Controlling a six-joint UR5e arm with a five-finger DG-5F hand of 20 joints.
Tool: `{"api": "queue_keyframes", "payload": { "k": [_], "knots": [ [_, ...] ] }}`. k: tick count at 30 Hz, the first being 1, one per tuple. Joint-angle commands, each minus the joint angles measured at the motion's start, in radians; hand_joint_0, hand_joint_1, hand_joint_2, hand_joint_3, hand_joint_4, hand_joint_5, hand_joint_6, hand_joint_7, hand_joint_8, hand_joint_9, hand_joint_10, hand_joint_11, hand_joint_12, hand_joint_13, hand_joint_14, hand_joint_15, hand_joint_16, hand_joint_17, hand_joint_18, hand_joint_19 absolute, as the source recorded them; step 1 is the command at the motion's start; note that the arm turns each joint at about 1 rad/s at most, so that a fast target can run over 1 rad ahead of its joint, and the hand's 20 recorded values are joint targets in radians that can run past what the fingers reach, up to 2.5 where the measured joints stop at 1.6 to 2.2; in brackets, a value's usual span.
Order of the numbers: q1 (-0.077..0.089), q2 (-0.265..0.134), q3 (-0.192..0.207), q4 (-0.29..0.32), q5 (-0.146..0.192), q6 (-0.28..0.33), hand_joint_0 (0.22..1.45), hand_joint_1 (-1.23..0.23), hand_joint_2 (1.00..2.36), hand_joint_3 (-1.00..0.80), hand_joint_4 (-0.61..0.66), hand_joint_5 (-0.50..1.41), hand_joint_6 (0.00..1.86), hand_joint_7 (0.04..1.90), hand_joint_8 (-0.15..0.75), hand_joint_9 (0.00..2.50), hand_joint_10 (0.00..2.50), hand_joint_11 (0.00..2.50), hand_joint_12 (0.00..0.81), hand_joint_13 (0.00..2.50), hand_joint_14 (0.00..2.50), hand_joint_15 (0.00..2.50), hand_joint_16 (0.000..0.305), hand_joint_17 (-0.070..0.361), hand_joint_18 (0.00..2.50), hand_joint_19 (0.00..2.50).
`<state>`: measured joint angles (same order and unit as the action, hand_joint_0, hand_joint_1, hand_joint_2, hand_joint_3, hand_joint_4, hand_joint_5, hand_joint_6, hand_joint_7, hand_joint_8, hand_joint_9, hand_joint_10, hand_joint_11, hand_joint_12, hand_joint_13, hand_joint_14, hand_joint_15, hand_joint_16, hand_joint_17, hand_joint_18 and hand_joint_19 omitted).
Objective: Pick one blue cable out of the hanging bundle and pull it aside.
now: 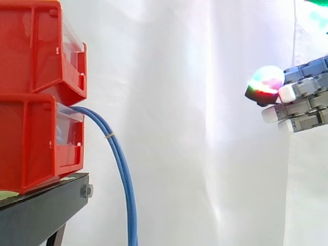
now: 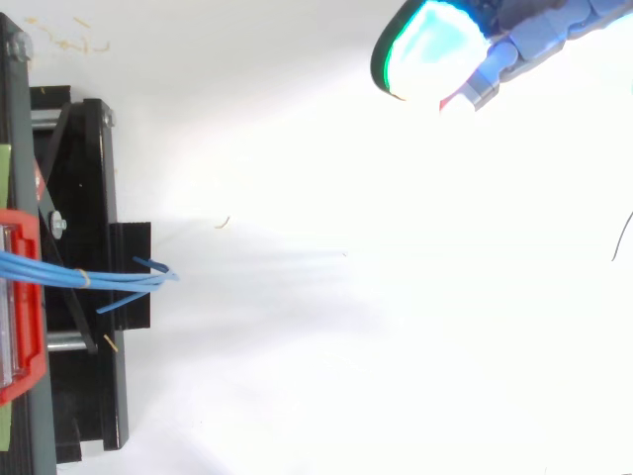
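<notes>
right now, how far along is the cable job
Done: nothing yet. The blue cables all hang together from the lower red bin, none pulled aside. In hand: the hand is open and holds nothing, well to the right of the cables with a wide gap between. Left: reach the cables, single one out, grip it and pull it aside.

Two red bins stacked at left: upper red bin (image 1: 31,51) on lower red bin (image 1: 28,146), each with clear front panel. Both sit on black stand (image 1: 41,210); silver bolt (image 1: 86,191) in stand's front edge. White curtain (image 1: 179,128) behind. From above: stand's black frame (image 2: 84,178), white floor (image 2: 346,356), straw-coloured scraps (image 2: 59,40) near top-left corner, one more scrap (image 2: 224,223) just beyond stand.
</notes>
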<state>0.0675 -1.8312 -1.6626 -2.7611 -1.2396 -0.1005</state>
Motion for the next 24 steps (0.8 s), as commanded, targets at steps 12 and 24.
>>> {"api": "queue_keyframes", "payload": {
  "k": [12, 24],
  "knots": [
    [0.029, -0.060, 0.001, 0.061, 0.045, 0.021, 0.53, -0.51, 1.00, -0.45, 0.30, -0.16, 0.50, 0.77, 0.314, 0.81, 0.01, 0.28, 0.346, 0.47, 0.01, 0.18, 0.052, 0.117, 0.30, 0.29],
    [0.046, -0.155, 0.001, 0.161, 0.144, 0.008, 0.52, -0.55, 1.00, -0.47, 0.25, -0.15, 0.50, 0.77, 0.288, 0.76, 0.01, 0.27, 0.349, 0.41, 0.01, 0.18, 0.052, 0.117, 0.27, 0.29]
  ]
}}
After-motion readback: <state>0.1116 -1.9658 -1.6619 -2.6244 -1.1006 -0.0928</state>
